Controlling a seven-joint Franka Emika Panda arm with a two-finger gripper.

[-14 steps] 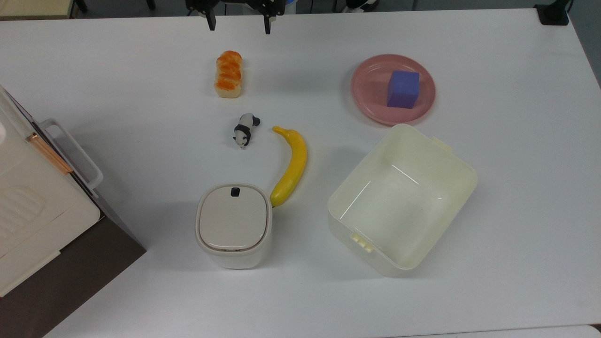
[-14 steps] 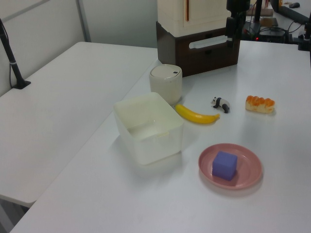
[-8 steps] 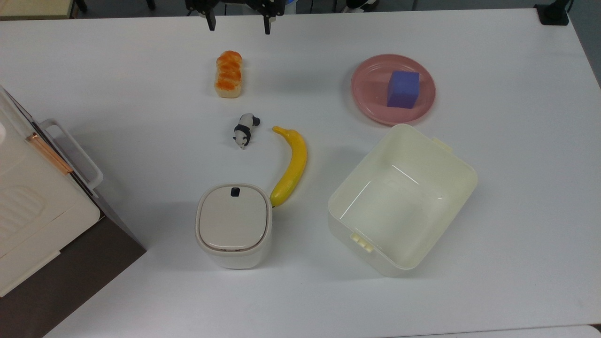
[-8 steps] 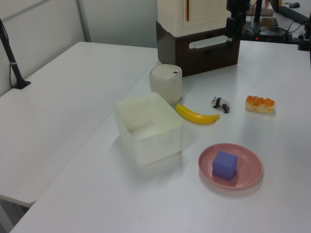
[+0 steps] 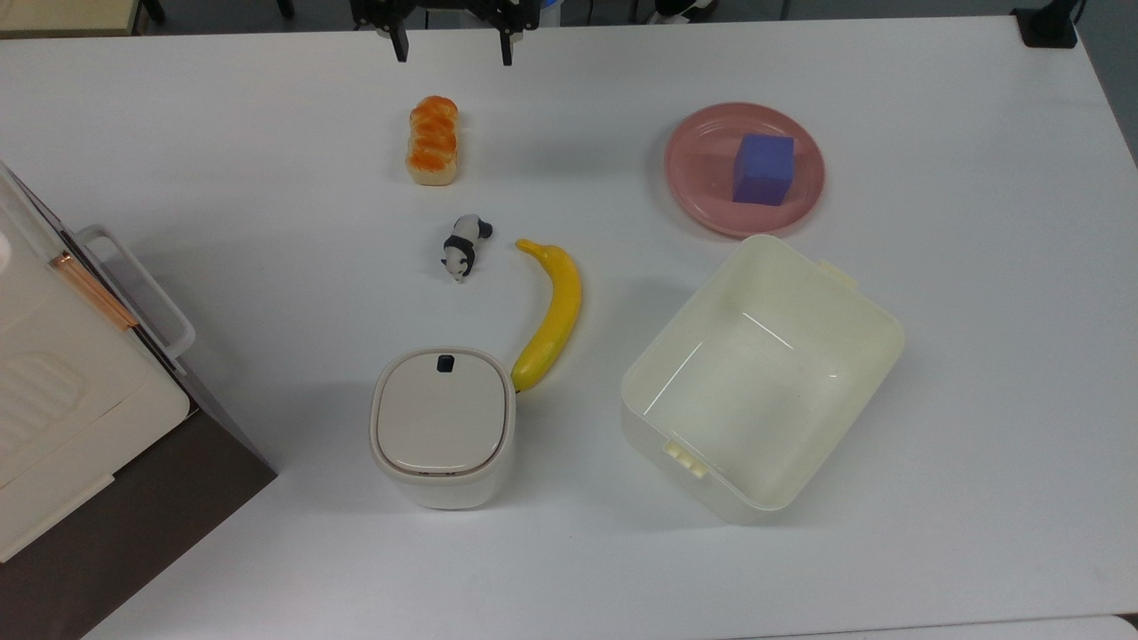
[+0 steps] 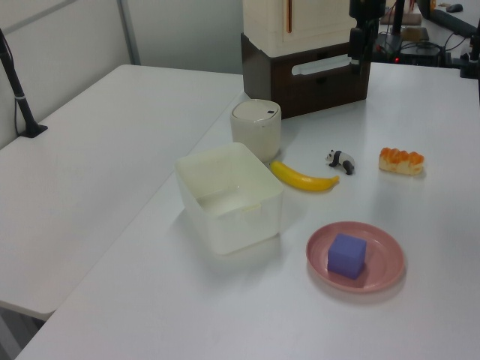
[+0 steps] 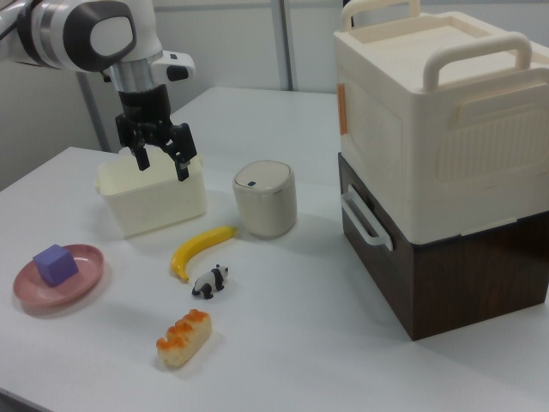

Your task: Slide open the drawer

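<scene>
White tabletop (image 5: 978, 356) carries scattered items; nothing has shifted over the last second, so opening has not begun. Drawer (image 7: 429, 275) sits shut under the cream appliance (image 7: 437, 120), white handle (image 7: 364, 219) untouched. Right view shows gripper (image 7: 161, 160) hovering far off, jaws spread, empty

The arm (image 7: 81, 30) has smooth white rounded shells with a dark grey round cap on the side of its big joint and a black band near the view's left edge. Below the joint comes a silver-grey collar, then a black wrist block. A small white box juts from its side. The gripper (image 7: 160, 160) is black, with two slim black fingers (image 7: 182, 163).
</scene>
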